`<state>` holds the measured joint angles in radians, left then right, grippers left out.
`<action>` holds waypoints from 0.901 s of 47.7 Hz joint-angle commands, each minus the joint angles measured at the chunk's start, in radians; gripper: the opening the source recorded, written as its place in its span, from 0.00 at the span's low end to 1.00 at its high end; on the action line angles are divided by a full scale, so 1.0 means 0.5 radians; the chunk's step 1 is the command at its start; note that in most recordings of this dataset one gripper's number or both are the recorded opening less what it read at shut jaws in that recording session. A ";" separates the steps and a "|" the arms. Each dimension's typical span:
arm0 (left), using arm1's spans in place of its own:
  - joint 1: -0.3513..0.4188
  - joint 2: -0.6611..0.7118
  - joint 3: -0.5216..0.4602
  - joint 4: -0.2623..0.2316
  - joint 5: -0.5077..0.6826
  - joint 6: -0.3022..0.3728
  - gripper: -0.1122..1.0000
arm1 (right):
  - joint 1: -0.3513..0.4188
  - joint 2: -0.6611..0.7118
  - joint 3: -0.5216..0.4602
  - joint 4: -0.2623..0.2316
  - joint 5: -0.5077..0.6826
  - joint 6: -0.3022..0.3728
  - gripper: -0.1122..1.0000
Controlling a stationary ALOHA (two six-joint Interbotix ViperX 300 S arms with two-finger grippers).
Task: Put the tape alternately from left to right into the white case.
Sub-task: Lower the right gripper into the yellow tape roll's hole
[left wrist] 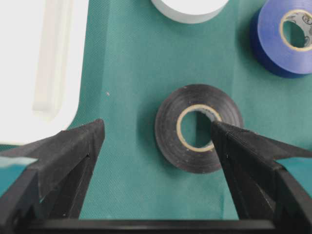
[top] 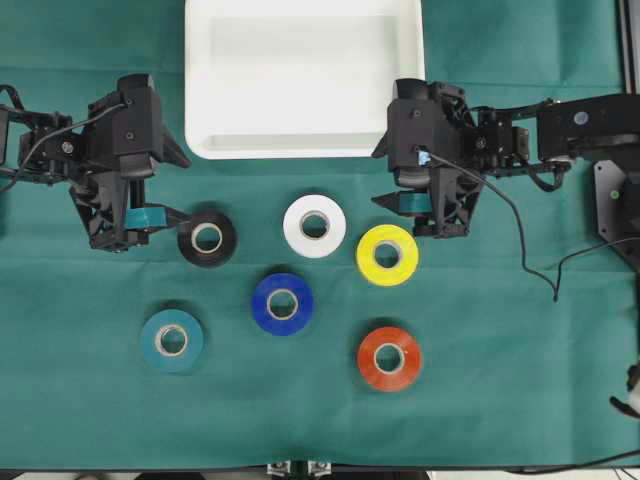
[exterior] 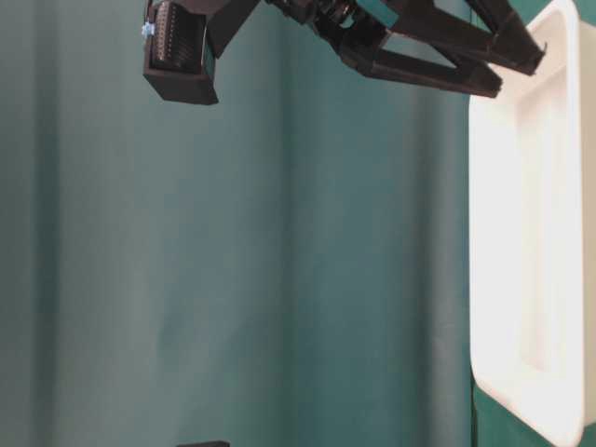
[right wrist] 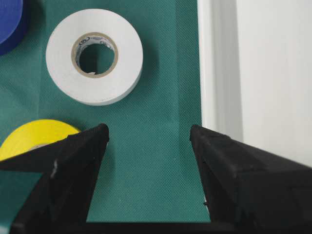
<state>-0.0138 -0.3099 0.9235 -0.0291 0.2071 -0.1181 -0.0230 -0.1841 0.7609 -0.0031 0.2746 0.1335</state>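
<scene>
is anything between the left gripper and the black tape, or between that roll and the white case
Nothing visible. The open left gripper sits right beside the black tape, and only bare green cloth lies between that roll and the white case.

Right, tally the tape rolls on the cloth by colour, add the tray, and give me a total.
black tape roll: 1
white tape roll: 1
yellow tape roll: 1
blue tape roll: 1
teal tape roll: 1
orange-red tape roll: 1
white case: 1, with nothing in it
Total: 7 things, 6 of them rolls
</scene>
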 commanded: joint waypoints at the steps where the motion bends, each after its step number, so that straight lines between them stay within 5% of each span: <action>1: 0.003 -0.018 -0.040 0.003 -0.006 0.003 0.75 | 0.012 -0.021 -0.049 0.000 -0.006 0.000 0.77; 43: 0.003 -0.025 -0.034 0.003 0.000 -0.003 0.75 | 0.316 -0.031 -0.052 0.000 0.163 0.313 0.77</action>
<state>-0.0138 -0.3114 0.9219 -0.0307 0.2102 -0.1181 0.1258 -0.1841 0.7470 -0.0031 0.3620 0.2823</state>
